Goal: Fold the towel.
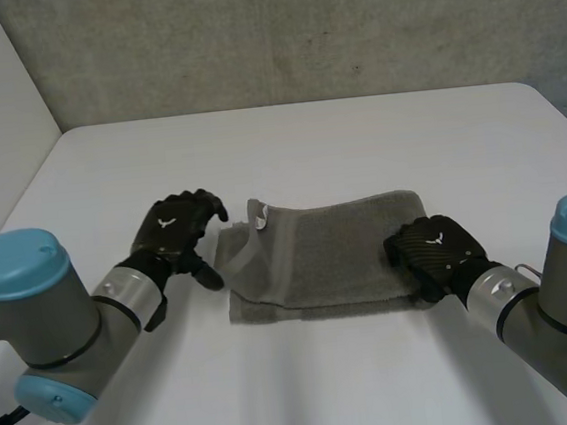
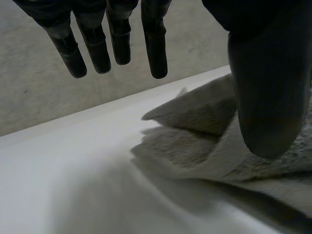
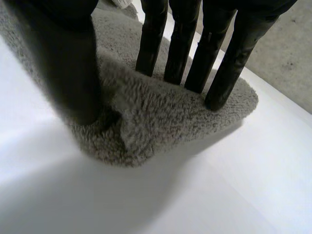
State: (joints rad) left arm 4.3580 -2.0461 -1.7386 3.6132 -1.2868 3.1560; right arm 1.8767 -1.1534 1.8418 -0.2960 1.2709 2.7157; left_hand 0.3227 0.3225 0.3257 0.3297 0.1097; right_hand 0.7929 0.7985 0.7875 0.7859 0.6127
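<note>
Closest in, the left arm [image 1: 32, 317] reaches over the desk [image 1: 287, 142] to the left end of the towel [image 1: 338, 257]. There the left hand [image 1: 177, 233] hangs open, its fingers [image 2: 117, 39] straight and clear of the cloth and its thumb down beside the rumpled corner; I cannot tell whether the thumb touches it. The grey towel lies across the desk's middle as a long band running left to right, its left corner turned up and over with a small white label [image 1: 259, 215] showing. On its right end the right hand [image 1: 432, 246] is half closed, with curled fingers [image 3: 183, 44] pressing the pile, the thumb planted on the near edge and a slight pucker between them. The cloth looks light, limp and thick-piled, so it should grip well but sag and let its layers slip apart. I would pinch every layer together at the end corners.
</note>
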